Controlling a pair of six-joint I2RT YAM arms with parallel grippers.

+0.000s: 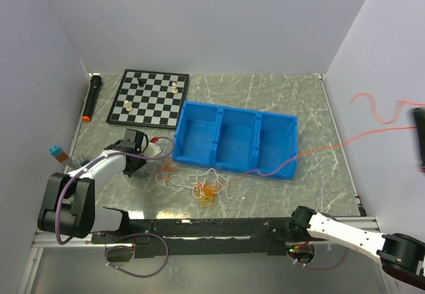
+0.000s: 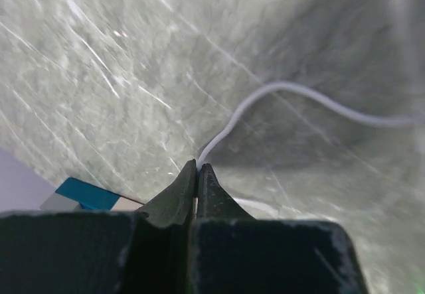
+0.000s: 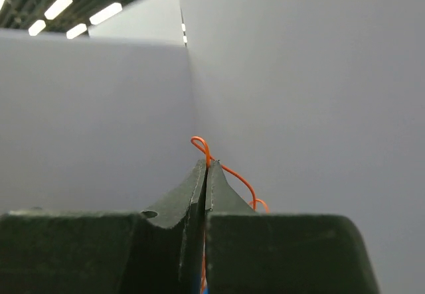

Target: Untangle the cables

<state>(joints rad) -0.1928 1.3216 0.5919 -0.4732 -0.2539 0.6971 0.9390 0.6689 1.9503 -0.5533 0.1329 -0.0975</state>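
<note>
The cables lie in a tangle (image 1: 202,189) of white, yellow and orange strands on the table in front of the blue bin. My left gripper (image 1: 133,166) is low over the table to the left of the tangle. In the left wrist view it (image 2: 197,166) is shut on a white cable (image 2: 299,91) that curves away over the table. My right gripper (image 1: 418,125) is raised at the far right edge. It (image 3: 207,164) is shut on an orange cable (image 3: 199,145), and this strand (image 1: 332,147) runs slack from the tangle past the bin's front.
A blue bin (image 1: 218,132) with three compartments stands mid-table. A chessboard (image 1: 149,97) with a few pieces lies at the back left, and a black marker (image 1: 91,98) with an orange tip lies beside it. A small teal and orange block (image 1: 58,152) sits at the left wall.
</note>
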